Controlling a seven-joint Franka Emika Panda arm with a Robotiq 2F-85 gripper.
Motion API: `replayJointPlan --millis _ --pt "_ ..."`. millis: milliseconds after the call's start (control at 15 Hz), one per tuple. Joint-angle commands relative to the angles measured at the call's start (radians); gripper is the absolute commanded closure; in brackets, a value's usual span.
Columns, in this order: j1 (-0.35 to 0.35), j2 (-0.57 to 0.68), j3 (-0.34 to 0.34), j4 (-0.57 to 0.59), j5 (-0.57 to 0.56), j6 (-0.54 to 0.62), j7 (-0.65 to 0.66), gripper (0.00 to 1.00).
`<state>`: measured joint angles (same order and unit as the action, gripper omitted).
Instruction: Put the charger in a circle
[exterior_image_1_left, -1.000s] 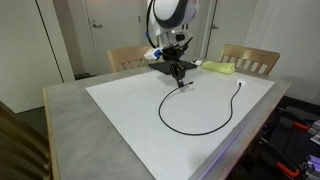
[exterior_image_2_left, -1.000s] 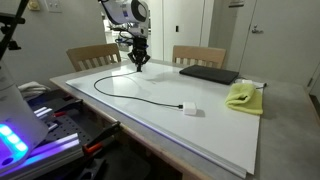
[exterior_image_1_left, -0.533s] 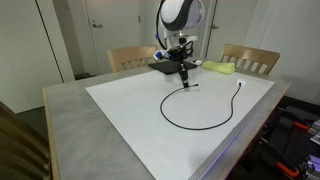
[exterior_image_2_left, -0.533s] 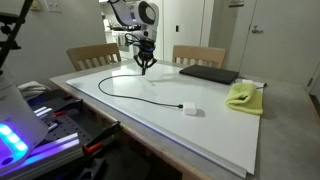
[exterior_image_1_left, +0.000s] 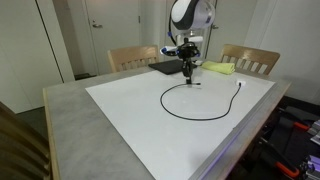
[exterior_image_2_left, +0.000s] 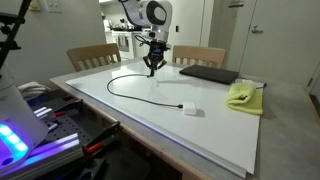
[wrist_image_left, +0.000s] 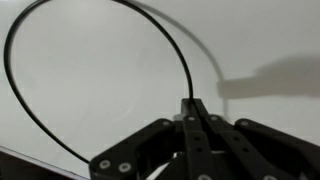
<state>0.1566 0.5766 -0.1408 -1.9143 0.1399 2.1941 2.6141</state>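
Beside the black pad (exterior_image_2_left: 208, 73), the gripper (exterior_image_2_left: 152, 70) pinches one end of the charger (exterior_image_2_left: 109, 86), which curves away from the pad.

No readable text, label, brand, number or sign in any view. Nothing legible on the claw (wrist_image_left: 195, 106) itself, nor on the white tabletop (exterior_image_1_left: 128, 122) beneath it.

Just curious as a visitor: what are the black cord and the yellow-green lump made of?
The cord probably has a matte rubber or plastic jacket: thin, bending in a smooth loop. The yellow-green lump looks like soft cloth: rumpled folds, no shine.
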Motion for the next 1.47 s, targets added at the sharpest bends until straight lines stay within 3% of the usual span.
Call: replayJointPlan --millis 0,200,333,400,467,667,867,1133,1200,1400 --pt "0.128 -0.045 -0.189 -0.094 0.188 0.095 -0.007 0.99" --pt "0.323 -0.039 -0.432 -0.162 0.366 0.130 -0.011 0.99" --pt "0.433 -0.022 -0.551 -0.201 0.500 0.095 -0.012 0.99" --pt "0.447 -0.036 -0.556 -0.214 0.530 0.061 -0.012 0.99" --pt "0.451 -0.047 -0.543 -0.221 0.544 0.037 -0.013 0.74" --pt "0.484 -0.059 -0.531 -0.232 0.565 0.007 -0.011 0.58" --pt "0.547 -0.050 -0.578 -0.225 0.552 -0.031 -0.009 0.36" --pt "0.581 -0.061 -0.609 -0.181 0.374 -0.138 -0.047 0.09" --pt "0.441 -0.128 -0.462 -0.174 0.236 -0.128 -0.016 0.03" --pt "0.300 -0.177 -0.297 -0.160 0.070 -0.182 -0.063 0.00"
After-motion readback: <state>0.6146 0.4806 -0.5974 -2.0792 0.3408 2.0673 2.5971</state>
